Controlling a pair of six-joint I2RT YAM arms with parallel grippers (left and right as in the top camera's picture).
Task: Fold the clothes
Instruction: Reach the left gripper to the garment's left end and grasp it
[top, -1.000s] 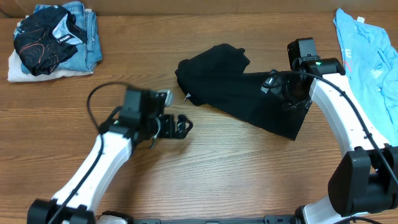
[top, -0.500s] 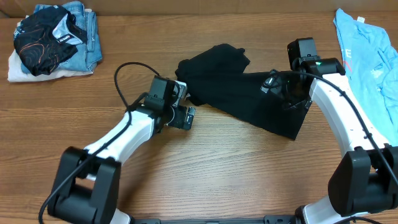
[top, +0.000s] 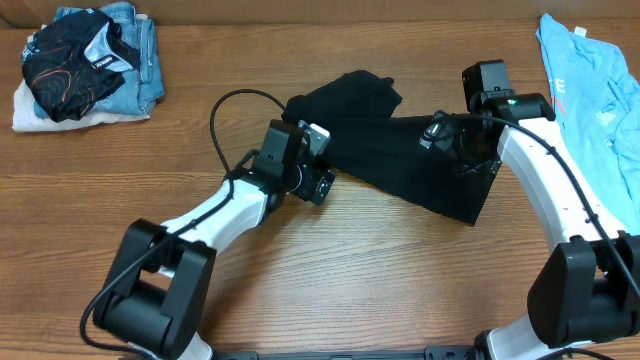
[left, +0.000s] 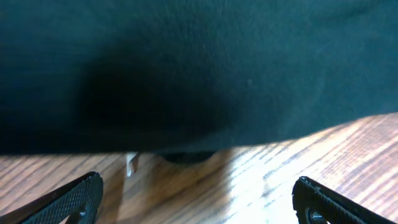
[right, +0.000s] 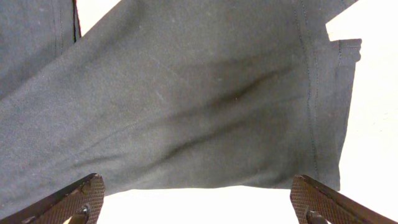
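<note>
Black T-shirt lies bunched mid-table. Left gripper at its lower-left edge, jaws wide, empty. Right gripper spread wide above the shirt's right part. Over the last second the left arm swung in from bare wood; right arm unmoved. Light blue T-shirt far right, folded pile far left
</note>
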